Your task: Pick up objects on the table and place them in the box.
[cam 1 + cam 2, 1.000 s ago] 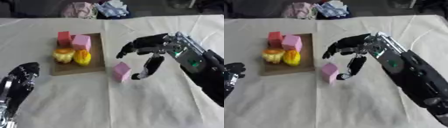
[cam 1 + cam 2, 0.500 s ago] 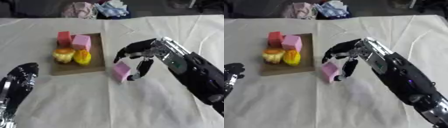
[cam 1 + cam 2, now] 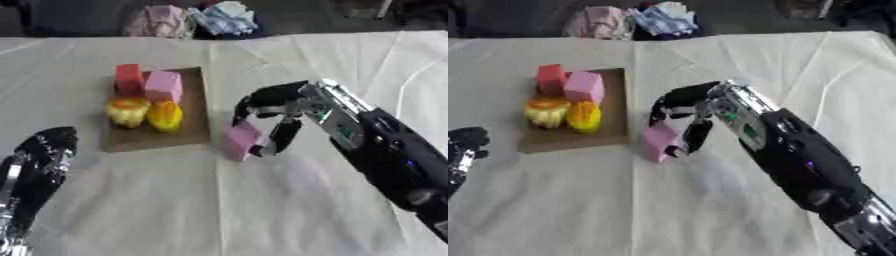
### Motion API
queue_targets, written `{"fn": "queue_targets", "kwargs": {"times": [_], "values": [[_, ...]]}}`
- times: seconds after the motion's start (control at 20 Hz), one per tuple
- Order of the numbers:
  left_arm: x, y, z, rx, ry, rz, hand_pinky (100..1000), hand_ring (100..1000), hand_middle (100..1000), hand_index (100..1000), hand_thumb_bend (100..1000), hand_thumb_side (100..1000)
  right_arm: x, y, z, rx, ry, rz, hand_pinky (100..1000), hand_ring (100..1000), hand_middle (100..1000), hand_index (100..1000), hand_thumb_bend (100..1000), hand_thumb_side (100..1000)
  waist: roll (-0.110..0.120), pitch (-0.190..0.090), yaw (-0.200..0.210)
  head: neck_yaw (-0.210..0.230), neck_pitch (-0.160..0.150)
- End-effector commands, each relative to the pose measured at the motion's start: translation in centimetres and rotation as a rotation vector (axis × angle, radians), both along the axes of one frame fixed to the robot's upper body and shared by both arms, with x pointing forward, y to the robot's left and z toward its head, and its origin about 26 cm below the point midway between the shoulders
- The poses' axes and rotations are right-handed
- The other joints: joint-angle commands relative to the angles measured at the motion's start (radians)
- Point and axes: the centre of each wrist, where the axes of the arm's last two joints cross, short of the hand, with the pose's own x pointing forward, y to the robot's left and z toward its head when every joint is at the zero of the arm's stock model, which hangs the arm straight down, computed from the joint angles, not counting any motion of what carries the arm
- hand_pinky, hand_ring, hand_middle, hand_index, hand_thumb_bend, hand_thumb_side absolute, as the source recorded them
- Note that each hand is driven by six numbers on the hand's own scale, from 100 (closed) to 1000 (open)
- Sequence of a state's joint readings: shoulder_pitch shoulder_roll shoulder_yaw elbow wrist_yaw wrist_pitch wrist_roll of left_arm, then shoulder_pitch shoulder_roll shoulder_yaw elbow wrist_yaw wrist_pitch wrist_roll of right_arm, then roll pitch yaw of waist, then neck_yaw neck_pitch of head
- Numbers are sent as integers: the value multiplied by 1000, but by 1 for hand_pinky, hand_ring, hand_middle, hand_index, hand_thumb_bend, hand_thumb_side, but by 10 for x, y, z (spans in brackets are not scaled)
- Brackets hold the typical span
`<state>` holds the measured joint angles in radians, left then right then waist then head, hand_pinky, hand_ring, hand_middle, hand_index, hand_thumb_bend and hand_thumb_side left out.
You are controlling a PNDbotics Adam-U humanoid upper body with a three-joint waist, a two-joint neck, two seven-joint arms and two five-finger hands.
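Right hand (image 3: 278, 107) curled over a pale pink block (image 3: 241, 141) on the white tablecloth (image 3: 262, 210), fingers and thumb on opposite faces — the block lies just beside the flat brown cardboard box (image 3: 194, 135). In the box: red block (image 3: 128, 78), pink block (image 3: 164, 85), two yellow-orange rounded items (image 3: 146, 112). Left hand (image 3: 39, 170) rests lower left — fingers relaxed.

The black right hand (image 3: 689, 112) curls its fingers around a pink block (image 3: 658, 142) just beside the flat brown cardboard box (image 3: 611, 115).
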<state>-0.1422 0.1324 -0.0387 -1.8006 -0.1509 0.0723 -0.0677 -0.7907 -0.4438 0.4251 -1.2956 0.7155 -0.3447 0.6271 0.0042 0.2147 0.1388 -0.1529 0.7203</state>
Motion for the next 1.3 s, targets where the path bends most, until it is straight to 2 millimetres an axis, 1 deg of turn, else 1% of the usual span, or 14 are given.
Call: {"fn": "queue_targets", "kwargs": {"times": [0.05,0.2,0.35,0.4,0.45,0.55,0.65,0.75,0.9,1.0,1.1,1.15,1.25,1.3], "values": [[0,2,8,11,-28,-1,757,781,713,747,203,570,2,2,28,75,-79,-16,871,782,670,562,100,231,10,-21,1,-4,-9],[0,1,8,9,-29,-6,757,781,714,747,203,570,10,14,37,123,-104,-41,863,773,655,557,100,231,13,-22,4,-8,-10],[0,0,8,7,-30,-10,757,781,714,747,203,569,20,28,35,148,-104,-63,858,769,649,565,100,240,17,-21,10,-14,-11],[0,0,9,6,-30,-12,757,781,714,747,203,570,23,33,33,147,-104,-67,859,770,650,568,100,242,18,-21,12,-17,-11],[0,-1,9,6,-31,-14,757,781,714,747,203,569,26,38,30,142,-103,-69,859,772,654,578,100,268,19,-20,14,-20,-11],[0,-2,9,5,-32,-18,757,782,714,747,203,570,32,48,23,126,-96,-73,860,772,656,582,100,268,20,-19,19,-25,-12],[0,-2,9,4,-33,-22,757,782,714,747,203,570,36,54,15,112,-90,-76,860,773,658,585,103,285,20,-18,23,-28,-12],[0,-2,9,4,-32,-22,757,782,714,747,203,569,39,58,8,98,-85,-75,861,775,664,596,124,308,20,-18,25,-30,-12],[1,-3,10,4,-33,-26,756,782,715,747,204,570,40,65,-1,70,-79,-63,867,785,684,641,203,380,18,-19,25,-33,-11],[1,-3,10,4,-32,-28,756,782,715,747,204,570,40,69,-4,41,-78,-43,878,800,715,716,304,463,17,-20,24,-33,-12],[1,-3,9,5,-32,-27,756,782,715,747,204,570,38,72,-3,-3,-85,-19,887,813,737,779,372,509,16,-20,24,-33,-12],[1,-3,9,5,-31,-26,756,783,715,747,204,570,38,72,-2,-20,-85,-11,891,821,751,826,405,536,16,-20,23,-33,-12],[0,-2,9,6,-30,-22,756,783,715,747,204,570,38,71,0,-40,-76,-1,895,825,761,854,426,554,16,-21,22,-31,-12],[0,-2,9,6,-29,-21,756,783,715,747,204,570,38,70,3,-43,-72,3,899,832,770,889,437,564,15,-22,20,-30,-11]]}}
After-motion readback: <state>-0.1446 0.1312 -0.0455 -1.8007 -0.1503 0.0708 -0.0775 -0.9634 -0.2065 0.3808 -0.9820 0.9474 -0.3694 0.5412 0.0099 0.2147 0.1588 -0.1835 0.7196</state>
